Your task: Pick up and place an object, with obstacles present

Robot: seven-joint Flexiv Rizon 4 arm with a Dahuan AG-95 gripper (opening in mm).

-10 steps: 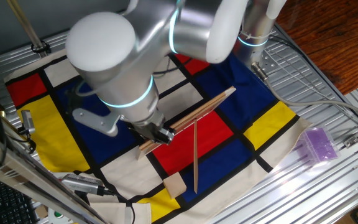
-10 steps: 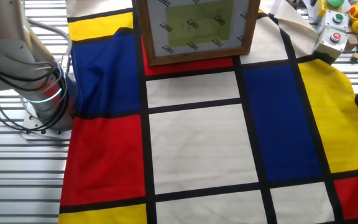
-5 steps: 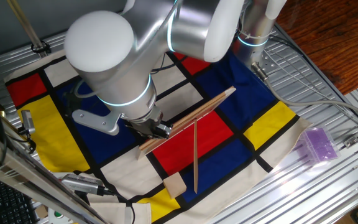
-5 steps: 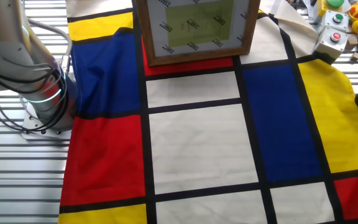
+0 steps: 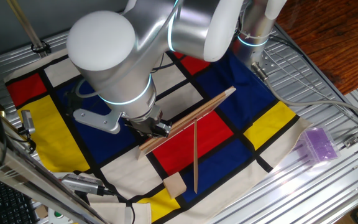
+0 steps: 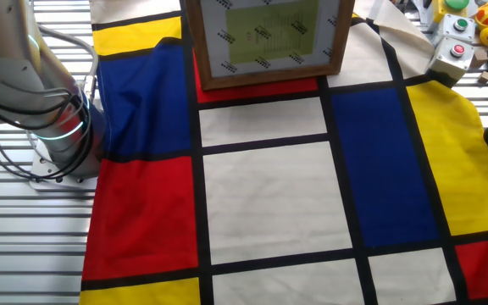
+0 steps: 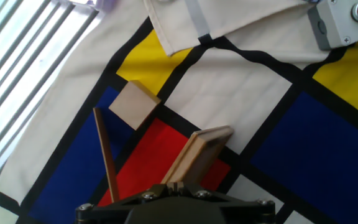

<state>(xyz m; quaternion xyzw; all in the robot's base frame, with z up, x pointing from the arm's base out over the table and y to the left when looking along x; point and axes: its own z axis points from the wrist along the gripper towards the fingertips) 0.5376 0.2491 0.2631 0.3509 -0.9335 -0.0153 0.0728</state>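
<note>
The small tan wooden block (image 5: 174, 185) lies flat near the cloth's front edge; in the hand view the block (image 7: 135, 104) sits on a black line between a yellow and a blue field. The picture frame stands upright, diagonally by the red field, and the narrow stick (image 5: 196, 155) runs from it toward the block. My gripper (image 5: 157, 130) hangs high above the table, by the frame's left end, well clear of the block. In the hand view my gripper (image 7: 174, 185) looks shut, with the frame's end and the stick (image 7: 105, 152) just ahead of it.
A purple translucent box (image 5: 319, 144) lies on the metal table at the right, off the cloth. The other fixed view shows the framed picture (image 6: 265, 38), a button box (image 6: 451, 55) and the arm's base (image 6: 58, 135). The arm hides the cloth's middle.
My gripper has shifted slightly left along the frame's end. The frame, the stick and the block have not moved.
</note>
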